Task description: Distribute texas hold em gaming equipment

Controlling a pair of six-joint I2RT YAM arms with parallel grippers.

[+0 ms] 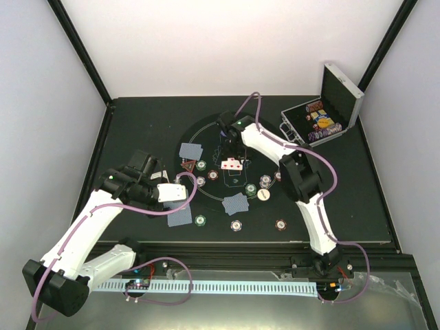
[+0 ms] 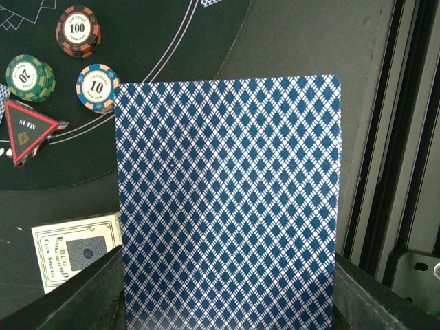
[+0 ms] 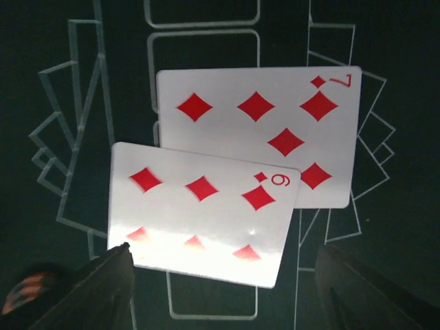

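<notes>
Many chips (image 1: pixel 322 122) in open case (image 1: pixel 342 96) | left gripper (image 2: pixel 230 302) clamps card (image 2: pixel 227 185) | right gripper (image 3: pixel 223 278) spread

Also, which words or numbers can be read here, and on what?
"100": red-brown chip
"20": green chip
"10": blue-orange chip
"ALL IN": red triangle marker
"7": upper diamonds card
"6": lower diamonds card
Chip rims, card box: too small.
Blue-backed card: none.

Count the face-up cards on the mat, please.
2: a seven of diamonds on the mat, and a six of diamonds overlapping its lower left part in the right wrist view. More could lie hidden beneath them.
</notes>
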